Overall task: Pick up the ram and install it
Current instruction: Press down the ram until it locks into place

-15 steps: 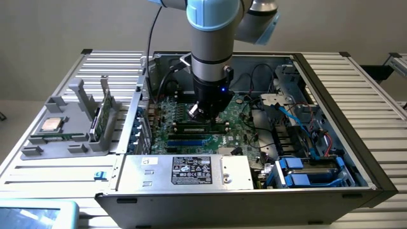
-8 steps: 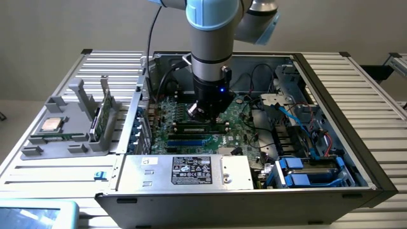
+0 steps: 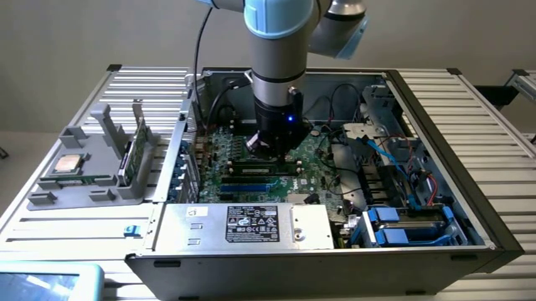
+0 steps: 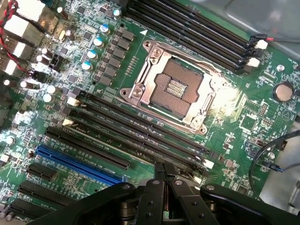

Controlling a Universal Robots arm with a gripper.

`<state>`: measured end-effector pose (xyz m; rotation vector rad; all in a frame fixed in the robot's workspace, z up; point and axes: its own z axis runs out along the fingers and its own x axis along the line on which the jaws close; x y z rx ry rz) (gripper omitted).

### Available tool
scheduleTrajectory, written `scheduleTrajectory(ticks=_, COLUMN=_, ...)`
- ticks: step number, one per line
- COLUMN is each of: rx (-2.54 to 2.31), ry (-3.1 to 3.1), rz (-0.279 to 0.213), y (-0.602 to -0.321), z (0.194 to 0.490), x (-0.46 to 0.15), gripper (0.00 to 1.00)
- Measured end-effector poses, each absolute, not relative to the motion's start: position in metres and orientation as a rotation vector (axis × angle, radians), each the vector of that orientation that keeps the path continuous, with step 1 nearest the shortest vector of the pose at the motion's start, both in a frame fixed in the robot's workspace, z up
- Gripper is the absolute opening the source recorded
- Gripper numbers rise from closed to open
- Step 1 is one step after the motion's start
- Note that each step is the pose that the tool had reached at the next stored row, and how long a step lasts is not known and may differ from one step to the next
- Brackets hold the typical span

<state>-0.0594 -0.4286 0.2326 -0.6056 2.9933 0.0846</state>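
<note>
My gripper (image 3: 272, 150) hangs low inside the open computer case, just above the motherboard (image 4: 234, 122). In the wrist view the two black fingers (image 4: 159, 171) are pressed together at their tips, with nothing showing between them. They hover over the long black memory slots (image 4: 140, 136) beside the empty processor socket (image 4: 171, 91). In the exterior view a narrow green strip with dark chips (image 3: 266, 165) lies along those slots right below the gripper. It looks like the ram, but I cannot tell whether it is seated. The slot under the fingertips is hidden.
A grey fixture (image 3: 50, 199) outside the case, on the exterior view's left, holds a silver-topped processor (image 3: 67, 164) and an upright green card (image 3: 134, 157). The power supply (image 3: 251, 224), cables (image 3: 352, 157) and blue drive bays (image 3: 402, 227) crowd the case. A second bank of slots (image 4: 197, 35) lies beyond the socket.
</note>
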Motion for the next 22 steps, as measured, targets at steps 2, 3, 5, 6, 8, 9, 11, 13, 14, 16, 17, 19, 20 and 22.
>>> scheduleTrajectory(ticks=2, rx=-0.572, ry=2.999, rz=0.083, y=-0.4286, z=0.2328, x=-0.0593, gripper=0.09)
scheduleTrajectory(ticks=3, rx=-0.555, ry=3.002, rz=0.083, y=-0.4286, z=0.2329, x=-0.0594, gripper=0.09)
scheduleTrajectory(ticks=5, rx=-0.528, ry=3.007, rz=0.081, y=-0.4286, z=0.2329, x=-0.0594, gripper=0.09)
scheduleTrajectory(ticks=6, rx=-0.517, ry=3.009, rz=0.081, y=-0.4286, z=0.233, x=-0.0593, gripper=0.09)
scheduleTrajectory(ticks=8, rx=-0.498, ry=3.012, rz=0.08, y=-0.4285, z=0.2334, x=-0.0594, gripper=0.09)
scheduleTrajectory(ticks=9, rx=-0.491, ry=3.013, rz=0.08, y=-0.4285, z=0.2338, x=-0.0594, gripper=0.09)
scheduleTrajectory(ticks=11, rx=-0.478, ry=3.015, rz=0.079, y=-0.4284, z=0.2352, x=-0.0595, gripper=0.09)
scheduleTrajectory(ticks=13, rx=-0.467, ry=3.017, rz=0.079, y=-0.4283, z=0.2363, x=-0.0595, gripper=0.09)
scheduleTrajectory(ticks=14, rx=-0.459, ry=3.018, rz=0.079, y=-0.4283, z=0.2367, x=-0.0596, gripper=0.09)
scheduleTrajectory(ticks=16, rx=-0.442, ry=3.023, rz=0.079, y=-0.4283, z=0.237, x=-0.0597, gripper=0.09)
scheduleTrajectory(ticks=17, rx=-0.431, ry=3.026, rz=0.079, y=-0.4283, z=0.2371, x=-0.0597, gripper=0.09)
scheduleTrajectory(ticks=19, rx=-0.408, ry=3.035, rz=0.079, y=-0.4283, z=0.2372, x=-0.0597, gripper=0.09)
scheduleTrajectory(ticks=20, rx=-0.395, ry=3.04, rz=0.079, y=-0.4283, z=0.2371, x=-0.0596, gripper=0.09)
scheduleTrajectory(ticks=22, rx=-0.367, ry=3.048, rz=0.079, y=-0.4283, z=0.2372, x=-0.0597, gripper=0.09)
